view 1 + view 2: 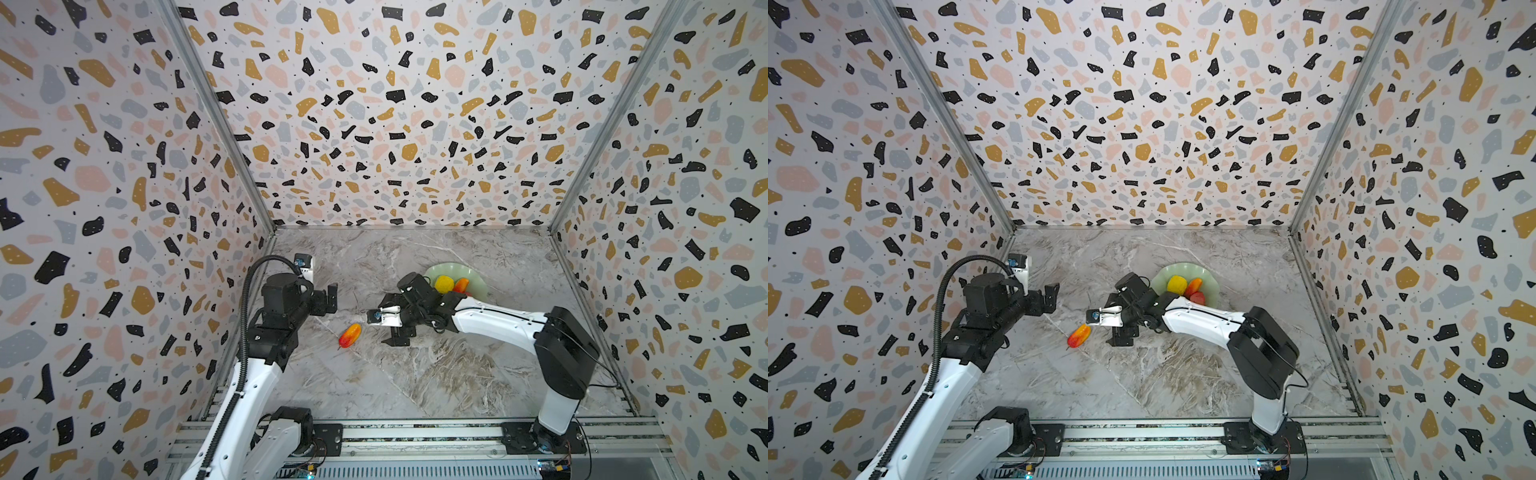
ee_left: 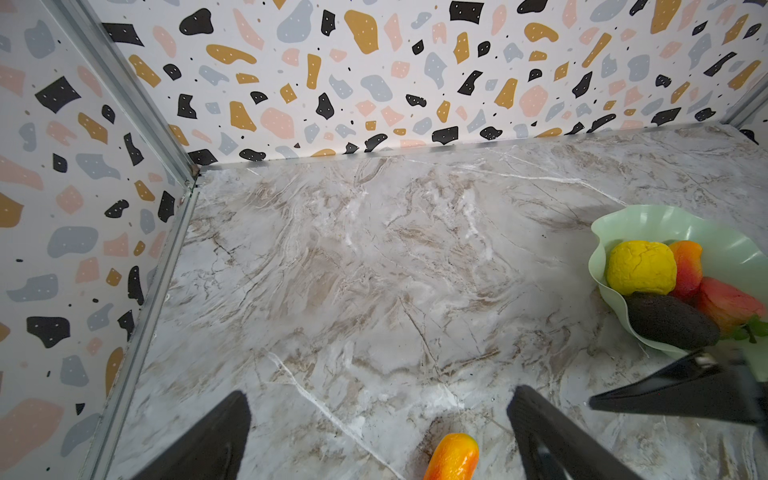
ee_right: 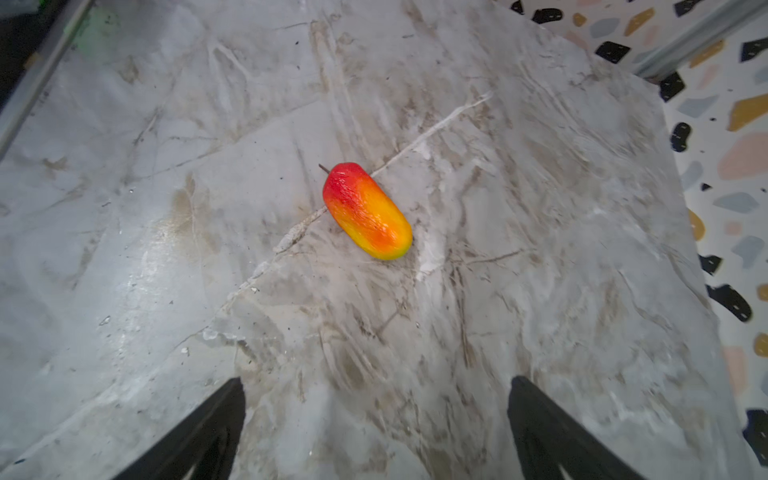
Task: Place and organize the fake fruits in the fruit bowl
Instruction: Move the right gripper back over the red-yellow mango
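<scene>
In both top views the loose mango (image 1: 350, 335), a glossy oblong plastic fruit shading red to orange to yellow, lies alone on the grey-veined marble-patterned tabletop (image 1: 415, 374). It is at about 9 o'clock from the right gripper (image 1: 388, 322) and apart from it. That black parallel gripper has its 2 fingers spread with nothing between them. The fruit bowl (image 1: 451, 266), pale mint-green, glossy and shallow with a wavy rim, sits at about 1 o'clock from the tabletop's middle, partly hidden by the right arm (image 1: 494, 322). In it show the bumpy yellow chunk (image 1: 444, 284) and, touching it at 3 o'clock, the second mango (image 1: 461, 285). In a top view the red strawberry (image 1: 1198, 297) shows at that mango's 5 o'clock. The left gripper (image 1: 328, 299) hangs at about 11 o'clock from the loose mango, clear of it.

In the left wrist view, the left gripper's 2 black fingers (image 2: 208, 440) stand wide apart, holding nothing. The loose mango lies on the marble below the gap, cut by the frame edge. The fruit bowl holds 4 fruits packed together: yellow chunk, second mango, strawberry with green leaves, and the dark brown-black avocado (image 2: 671, 320) against the rim. A black part of the right arm juts in just beside that rim.

In the right wrist view, the right gripper's fingers (image 3: 199, 436) are wide apart and empty. The loose mango lies ahead of the gap, well clear of both tips, with a thin brown stem at its red end.
</scene>
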Tool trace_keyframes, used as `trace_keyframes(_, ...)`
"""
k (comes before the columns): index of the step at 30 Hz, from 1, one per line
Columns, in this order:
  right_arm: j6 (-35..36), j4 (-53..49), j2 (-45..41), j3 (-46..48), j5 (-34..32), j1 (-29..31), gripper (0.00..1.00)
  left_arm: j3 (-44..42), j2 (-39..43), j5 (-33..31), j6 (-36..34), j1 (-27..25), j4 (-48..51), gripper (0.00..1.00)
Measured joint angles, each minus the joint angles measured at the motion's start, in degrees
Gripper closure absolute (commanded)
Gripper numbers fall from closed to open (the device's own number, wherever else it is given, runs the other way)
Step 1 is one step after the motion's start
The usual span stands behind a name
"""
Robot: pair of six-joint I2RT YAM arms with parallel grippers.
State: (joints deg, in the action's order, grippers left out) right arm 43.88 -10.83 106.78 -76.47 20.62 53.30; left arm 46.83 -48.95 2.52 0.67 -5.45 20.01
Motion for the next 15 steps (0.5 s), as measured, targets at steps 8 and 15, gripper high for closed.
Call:
trace_keyframes(8,7.3,-7.32,16.55,-19.26,2.45,2.49,0.02,-0.2,0.68,-0.02,0.0,0.0,-0.15,0.0)
trace_keyframes(15,9.27,-12.81,24.83,-28.92,4.74,4.5,0.08,-0.2,0.76,-0.07,0.0,0.0,-0.17,0.01)
